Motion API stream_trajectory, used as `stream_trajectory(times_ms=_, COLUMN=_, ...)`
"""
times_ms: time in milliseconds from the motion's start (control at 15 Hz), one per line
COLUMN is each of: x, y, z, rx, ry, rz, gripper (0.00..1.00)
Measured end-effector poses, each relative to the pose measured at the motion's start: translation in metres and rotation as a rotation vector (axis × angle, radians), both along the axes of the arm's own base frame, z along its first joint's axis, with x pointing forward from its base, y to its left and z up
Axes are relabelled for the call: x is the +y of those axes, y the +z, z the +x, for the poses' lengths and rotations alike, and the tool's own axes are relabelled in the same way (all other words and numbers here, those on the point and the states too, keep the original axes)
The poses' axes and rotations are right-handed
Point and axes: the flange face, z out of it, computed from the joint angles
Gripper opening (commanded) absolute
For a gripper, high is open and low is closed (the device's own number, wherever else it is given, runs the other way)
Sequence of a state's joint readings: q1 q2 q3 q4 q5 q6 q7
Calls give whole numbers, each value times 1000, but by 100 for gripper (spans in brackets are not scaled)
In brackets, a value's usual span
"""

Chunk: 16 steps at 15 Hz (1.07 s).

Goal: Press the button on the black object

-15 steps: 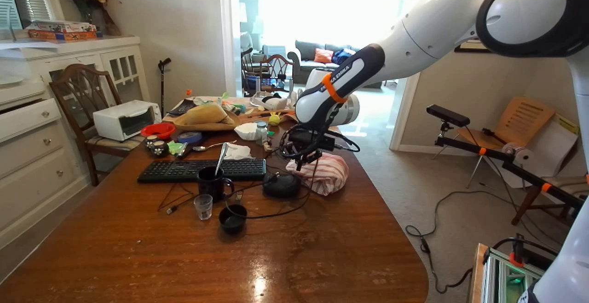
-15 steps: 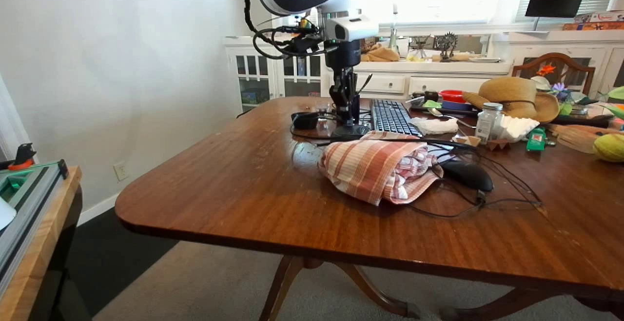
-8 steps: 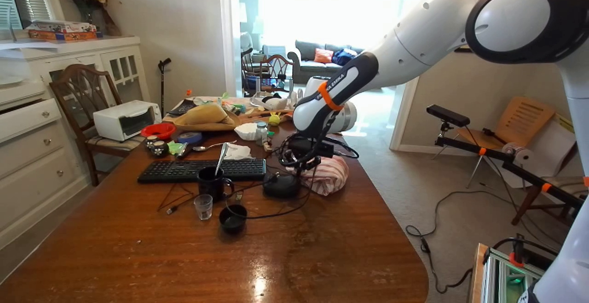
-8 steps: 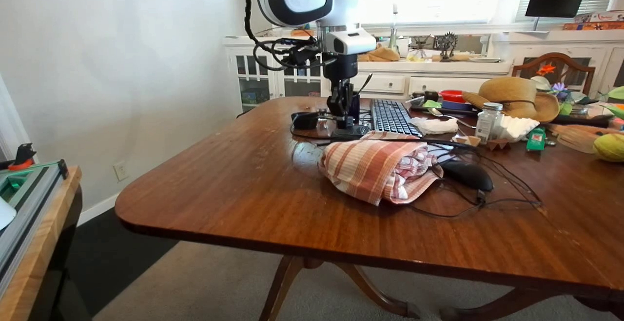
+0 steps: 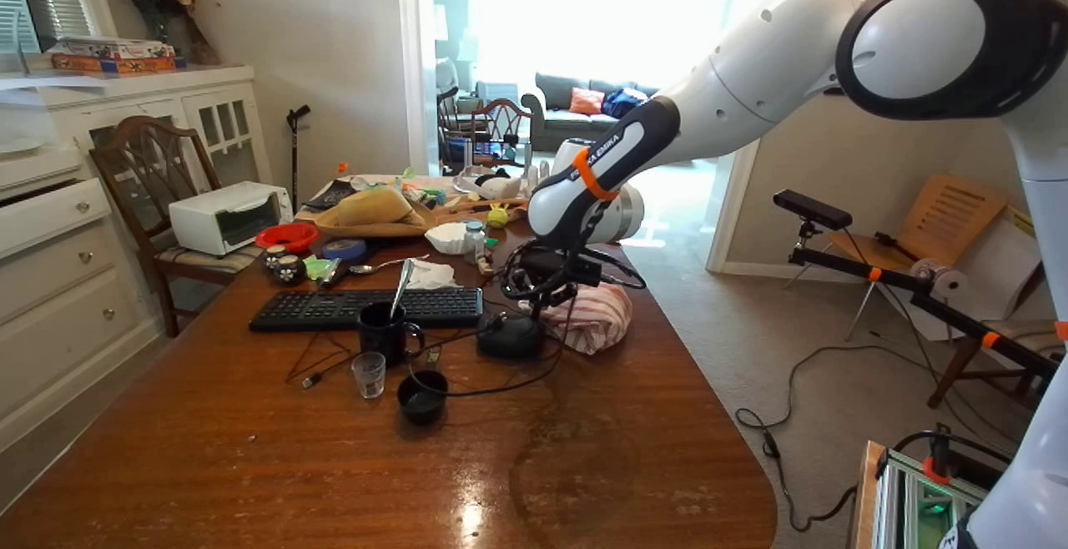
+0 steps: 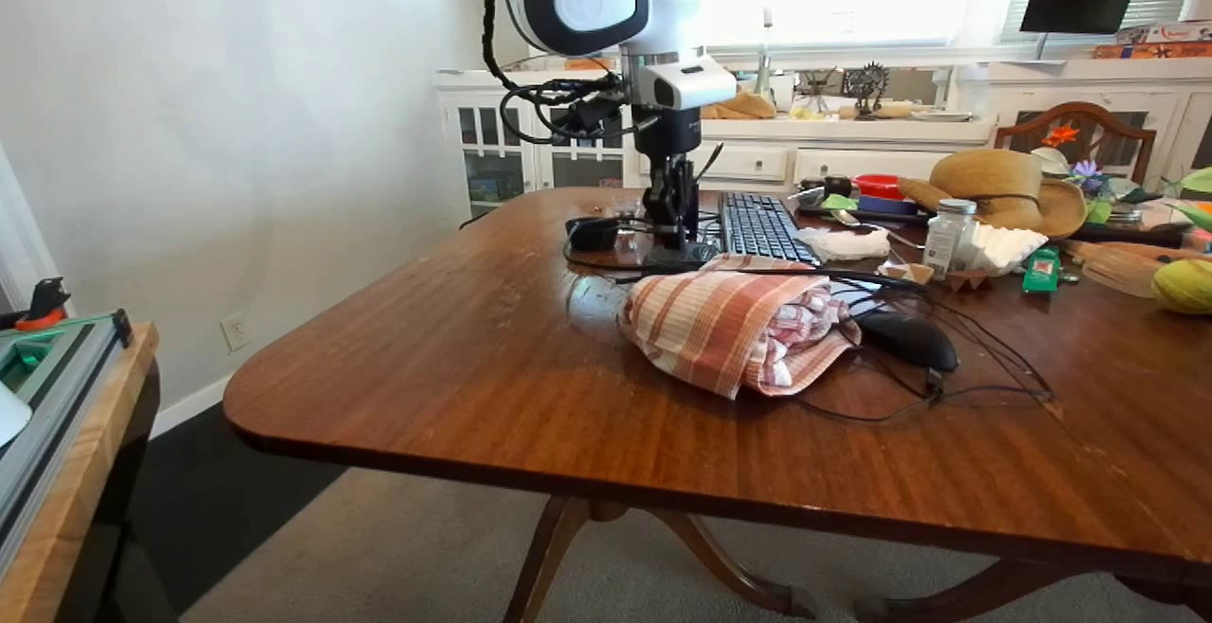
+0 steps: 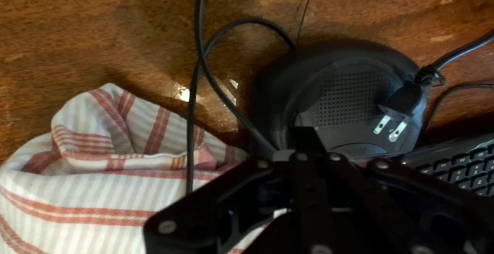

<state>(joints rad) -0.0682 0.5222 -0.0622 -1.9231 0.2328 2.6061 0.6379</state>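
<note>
The black object [image 5: 509, 339] is a squat rounded device on the table. It shows in part under the gripper in an exterior view [image 6: 696, 253]. In the wrist view the black object [image 7: 339, 95] has a dotted grille and a curved patch with faint lettering, partly hidden by the fingers; I cannot tell which part is the button. A plug [image 7: 403, 105] lies on its top. My gripper [image 7: 307, 140] is shut and empty, fingertips pointing down over the device's near side. The gripper also shows in both exterior views [image 5: 536, 309] [image 6: 672, 233]. I cannot tell whether the tips touch it.
A striped cloth [image 5: 596, 319] lies close beside the device. A keyboard [image 5: 367, 309], a black mug [image 5: 382, 339] with a spoon, a clear glass [image 5: 369, 375] and a small black cup [image 5: 422, 397] stand nearby. Loose black cables [image 7: 198, 72] run around the device.
My gripper has moved down toward the black device over the last second, with a slight sideways shift in the last half second. The device and other objects have not moved.
</note>
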Motion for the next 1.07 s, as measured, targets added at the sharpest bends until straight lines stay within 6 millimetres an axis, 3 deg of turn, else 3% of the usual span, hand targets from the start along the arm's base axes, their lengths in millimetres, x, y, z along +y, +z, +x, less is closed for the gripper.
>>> stream_trajectory(times_ms=1067, x=-2, y=-12, z=2, rx=1, ry=20, rz=15, gripper=0)
